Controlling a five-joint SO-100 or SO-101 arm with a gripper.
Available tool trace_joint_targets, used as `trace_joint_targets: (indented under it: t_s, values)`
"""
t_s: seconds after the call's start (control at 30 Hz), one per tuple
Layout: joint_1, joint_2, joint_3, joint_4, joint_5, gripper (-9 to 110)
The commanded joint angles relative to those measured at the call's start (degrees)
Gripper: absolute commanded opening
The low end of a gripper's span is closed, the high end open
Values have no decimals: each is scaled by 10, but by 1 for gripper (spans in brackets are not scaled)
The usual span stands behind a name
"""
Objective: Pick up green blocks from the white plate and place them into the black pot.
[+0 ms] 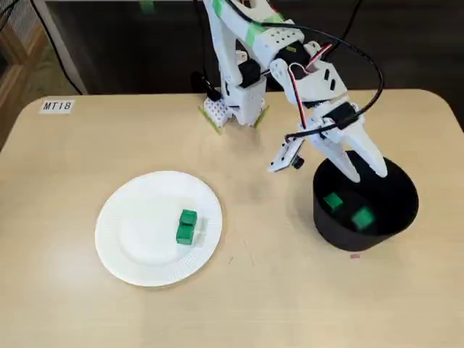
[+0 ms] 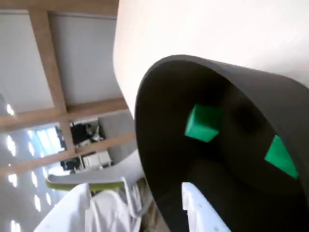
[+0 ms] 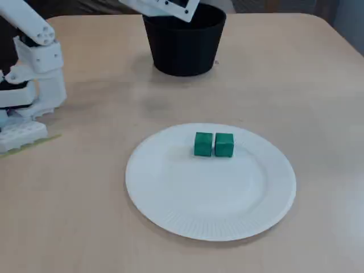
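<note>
Two green blocks (image 1: 186, 225) (image 3: 213, 144) lie touching, side by side, near the middle of the white plate (image 1: 138, 235) (image 3: 210, 196) on the pale wooden bench (image 1: 65, 188). The plate sits to the left in a fixed view.

The only writing we can read is a small white label (image 1: 56, 106) marked "MT18", stuck at the bench's far left corner in that view. We find no brand name on the arm or the pot.

One further green cube rests on the floor, and another, just let go, is still falling, inside the black pot (image 1: 330, 230) (image 3: 185, 48) (image 2: 231, 72), which stands at the right in that view, well apart from the plate.

The pincer (image 1: 367, 174) hangs over the pot's mouth with its white fingers spread and nothing between them. The fingers cover part of the far rim.

A black cable (image 1: 366, 58) loops above the white arm (image 1: 290, 51), and red wires (image 1: 296, 90) run along the wrist. Green tape (image 1: 254, 30) wraps an upper link. The arm's base (image 1: 235, 109) (image 3: 34, 79) stands at the bench's back edge, between plate and pot. Nothing lies on the bare wood between the two.
</note>
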Motion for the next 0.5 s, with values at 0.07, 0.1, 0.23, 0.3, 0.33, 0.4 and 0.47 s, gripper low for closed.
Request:
trace_joint_targets:
  t_s: [0.07, 0.1, 0.23, 0.3, 0.33, 0.4, 0.47]
  values:
    - [17, 23, -21, 9, 1, 14]
    - [24, 26, -30, 20, 4, 7]
    - [83, 40, -102, 137, 25, -2]
    - [125, 40, -147, 207, 39, -2]
    - [149, 40, -165, 236, 47, -2]
    - [199, 40, -186, 285, 68, -2]
    - [251, 37, -192, 313, 91, -2]
